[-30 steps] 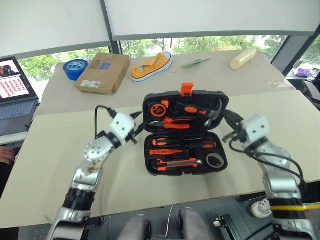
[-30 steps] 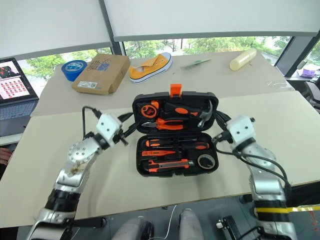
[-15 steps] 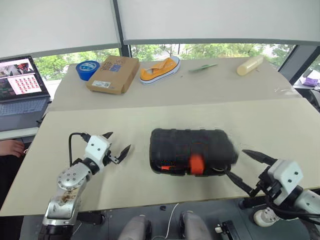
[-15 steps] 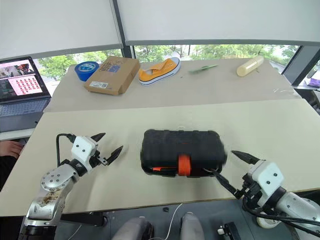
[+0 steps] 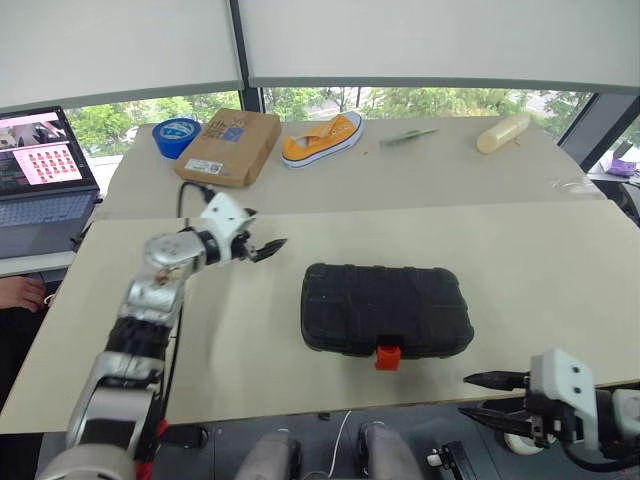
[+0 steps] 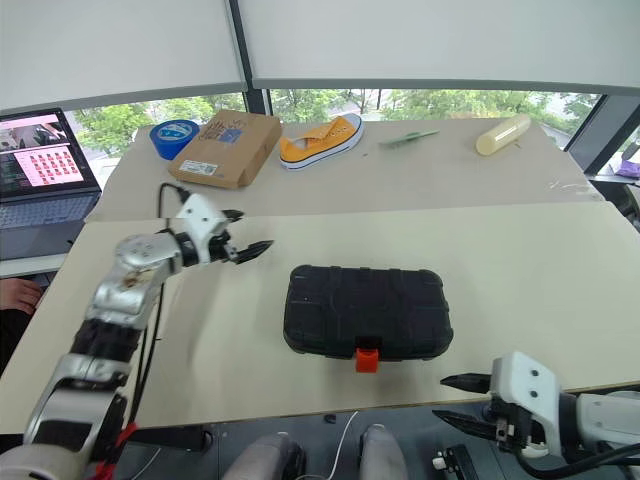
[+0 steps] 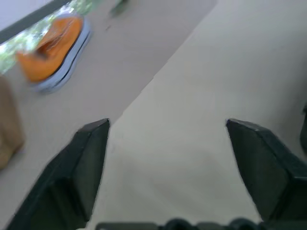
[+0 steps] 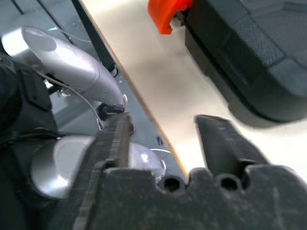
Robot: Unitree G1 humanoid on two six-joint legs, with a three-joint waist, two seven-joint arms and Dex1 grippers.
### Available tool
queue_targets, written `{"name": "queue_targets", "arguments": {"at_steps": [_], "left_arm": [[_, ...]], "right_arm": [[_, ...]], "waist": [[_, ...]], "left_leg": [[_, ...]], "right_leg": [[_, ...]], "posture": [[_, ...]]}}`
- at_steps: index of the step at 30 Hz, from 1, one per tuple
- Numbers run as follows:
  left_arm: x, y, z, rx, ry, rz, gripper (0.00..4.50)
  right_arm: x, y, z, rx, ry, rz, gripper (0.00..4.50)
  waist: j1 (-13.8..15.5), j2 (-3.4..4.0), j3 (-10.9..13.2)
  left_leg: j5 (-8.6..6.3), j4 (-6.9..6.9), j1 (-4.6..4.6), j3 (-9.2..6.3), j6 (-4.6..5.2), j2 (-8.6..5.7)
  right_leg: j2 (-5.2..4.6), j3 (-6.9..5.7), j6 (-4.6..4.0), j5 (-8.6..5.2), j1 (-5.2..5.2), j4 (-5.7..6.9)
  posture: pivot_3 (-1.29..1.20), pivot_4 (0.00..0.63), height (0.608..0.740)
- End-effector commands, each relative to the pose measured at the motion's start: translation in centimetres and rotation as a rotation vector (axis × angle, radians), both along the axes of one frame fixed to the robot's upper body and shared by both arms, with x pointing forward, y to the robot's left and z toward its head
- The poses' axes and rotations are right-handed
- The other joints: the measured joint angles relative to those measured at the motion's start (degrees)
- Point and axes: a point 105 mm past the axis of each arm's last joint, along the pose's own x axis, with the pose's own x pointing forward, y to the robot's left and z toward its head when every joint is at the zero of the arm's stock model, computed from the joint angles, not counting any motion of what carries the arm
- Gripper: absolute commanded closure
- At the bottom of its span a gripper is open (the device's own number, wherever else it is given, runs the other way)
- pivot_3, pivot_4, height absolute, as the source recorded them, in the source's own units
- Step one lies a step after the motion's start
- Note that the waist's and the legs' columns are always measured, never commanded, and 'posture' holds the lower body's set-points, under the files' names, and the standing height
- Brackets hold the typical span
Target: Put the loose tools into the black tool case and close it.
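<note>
The black tool case (image 5: 388,310) lies shut in the middle of the table, its orange latch (image 5: 387,357) facing the front edge. The loose tools are out of view. My left gripper (image 5: 268,249) hovers open over the bare table, left of the case's far corner and apart from it; the left wrist view shows its fingers (image 7: 86,158) spread wide with nothing between them. My right gripper (image 5: 468,394) is open and empty, just above the table's front edge, right of the latch. The right wrist view shows the latch (image 8: 168,14) and the case's corner.
At the back of the table are a brown cardboard box (image 5: 230,146), a blue tape roll (image 5: 176,132), an orange shoe (image 5: 322,137), a green item (image 5: 405,135) and a pale yellow cylinder (image 5: 502,131). A laptop (image 5: 40,170) and a person's hand (image 5: 15,292) are at the left.
The case, open a second ago with both grippers at its lid, is now shut. My left gripper swung away to the case's far left. My right gripper drew back to the table's front edge.
</note>
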Motion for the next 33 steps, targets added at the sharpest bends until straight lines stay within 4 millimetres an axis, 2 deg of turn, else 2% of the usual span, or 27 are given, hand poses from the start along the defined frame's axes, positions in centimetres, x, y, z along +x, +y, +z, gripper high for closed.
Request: {"name": "queue_targets", "arguments": {"at_steps": [1,3,5,6,7,10,14,18,20,22,26,30,33], "left_arm": [[0.0,-3.5,-0.5,0.077,-0.018,-0.172,2.02],[-1.0,-5.1,-1.4,0.127,0.016,-0.291,2.78],[-2.4,-6.0,-2.1,0.181,0.036,-0.408,3.53],[-3.1,-6.1,-2.6,0.223,0.041,-0.457,3.74],[-3.5,-6.1,-3.0,0.253,0.043,-0.488,3.74],[-4.4,-5.8,-3.2,0.287,0.055,-0.536,3.74],[-4.8,-5.7,-2.1,0.261,0.052,-0.548,3.74],[-4.4,-6.4,0.8,0.167,0.019,-0.522,3.74],[-4.6,-7.8,2.7,0.102,0.017,-0.542,3.74],[-5.4,-9.3,3.4,0.090,0.016,-0.600,3.74],[-7.4,-11.5,2.1,0.144,0.028,-0.715,3.74],[-7.7,-13.0,-0.7,0.266,-0.014,-0.763,3.74],[-7.9,-13.2,-2.6,0.350,-0.039,-0.790,3.74]], "right_arm": [[1.5,1.2,-0.8,-0.016,-0.042,0.055,3.67],[2.9,1.6,-1.0,-0.025,-0.080,0.056,4.42],[4.5,1.7,-1.0,-0.042,-0.133,0.034,4.50],[6.5,1.2,-0.7,-0.055,-0.204,-0.029,4.50],[8.0,0.8,-0.3,-0.056,-0.249,-0.089,4.50],[10.7,-0.1,0.4,-0.047,-0.317,-0.180,4.50],[12.4,-0.9,1.1,-0.050,-0.364,-0.230,4.50],[12.1,-1.3,2.1,-0.027,-0.348,-0.214,4.50],[11.4,-1.8,2.9,-0.028,-0.334,-0.205,4.50],[10.8,-2.2,3.5,-0.031,-0.318,-0.201,4.50],[9.0,-1.7,3.5,-0.032,-0.252,-0.154,4.50],[7.2,0.1,2.4,-0.034,-0.190,-0.097,4.50],[7.0,1.1,1.8,-0.024,-0.181,-0.095,4.50]], "waist": [[-0.22,-0.05,0.03],[-0.38,-0.07,0.04],[-0.69,-0.06,0.04],[-0.62,-0.06,0.04],[-0.69,-0.09,0.06],[-0.83,-0.03,0.04],[-0.34,-0.02,0.03],[-0.05,-0.02,0.03],[0.06,0.00,0.04],[0.17,0.01,0.04],[-0.09,0.03,0.03],[-0.17,0.03,0.03],[-0.15,0.02,0.03]], "left_leg": [[-0.01,0.03,-0.07,0.01,0.02,0.00],[-0.05,0.05,-0.25,0.05,0.10,0.00],[-0.08,0.05,-0.34,0.08,0.14,0.00],[-0.08,0.05,-0.36,0.10,0.15,0.01],[-0.09,0.03,-0.38,0.09,0.16,0.00],[-0.09,0.05,-0.53,0.17,0.16,-0.03],[-0.08,0.15,-0.91,0.17,0.15,-0.06],[-0.06,0.34,-1.44,0.09,0.13,-0.09],[-0.05,0.45,-1.68,0.12,0.13,-0.12],[-0.06,0.77,-2.01,0.03,0.15,-0.12],[-0.12,0.92,-1.91,0.06,0.26,-0.12],[-0.13,0.92,-1.84,0.08,0.27,-0.10],[-0.13,0.94,-1.77,0.16,0.27,-0.08]], "right_leg": [[0.01,0.00,0.01,0.01,-0.02,-0.10],[0.00,0.01,0.08,0.05,-0.10,-0.29],[0.00,0.03,0.13,0.09,-0.18,-0.42],[0.00,0.03,0.13,0.09,-0.21,-0.42],[-0.01,0.04,0.13,0.09,-0.25,-0.44],[-0.04,0.13,0.14,0.11,-0.47,-0.43],[-0.06,0.12,0.16,0.14,-0.87,-0.30],[-0.03,0.06,0.16,0.14,-1.46,0.34],[-0.04,0.07,0.16,0.14,-1.69,0.38],[-0.03,-0.04,0.17,0.15,-1.80,0.42],[-0.03,0.02,0.24,0.19,-1.63,0.42],[0.02,0.07,0.23,0.19,-1.62,0.42],[0.01,0.15,0.20,0.21,-1.60,0.38]], "posture": [[0.00,0.150,0.735],[0.00,0.150,0.735],[0.00,0.150,0.735],[0.00,0.150,0.735],[0.00,0.150,0.735],[0.00,0.150,0.735],[0.00,0.150,0.735],[0.00,0.150,0.735],[0.00,0.150,0.735],[0.00,0.150,0.735],[0.00,0.150,0.735],[0.00,0.150,0.735],[0.00,0.150,0.735]]}}
